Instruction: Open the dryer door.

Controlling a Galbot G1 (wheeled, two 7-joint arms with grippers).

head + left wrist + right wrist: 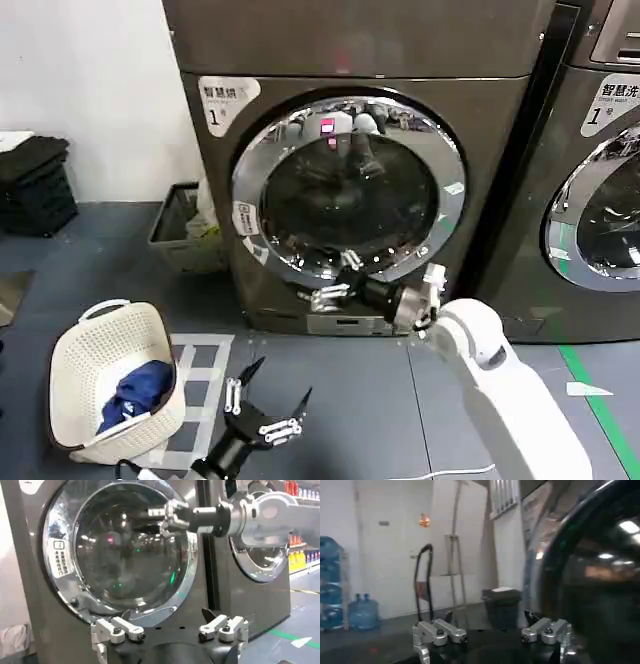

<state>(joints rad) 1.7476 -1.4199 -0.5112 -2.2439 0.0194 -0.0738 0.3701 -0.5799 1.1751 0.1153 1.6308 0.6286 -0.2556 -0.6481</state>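
The dryer door (350, 190) is a wide chrome ring around dark glass, and it sits flush against the grey machine front. My right gripper (335, 280) is open at the door's lower edge, just in front of the chrome ring, fingers pointing left, nothing between them. In the left wrist view the door (125, 550) is ahead, with the right gripper (167, 517) before the glass. The right wrist view has the dark glass (600, 570) close beside my open right gripper (492, 625). My left gripper (265, 400) hangs low over the floor, open and empty, as its own view (170, 622) confirms.
A white laundry basket (115, 385) with blue cloth stands on the floor at the left. A dark bin (180, 230) sits beside the dryer's left side. The neighbouring machine (600, 200) stands close on the right. Green tape (600, 400) marks the floor at the right.
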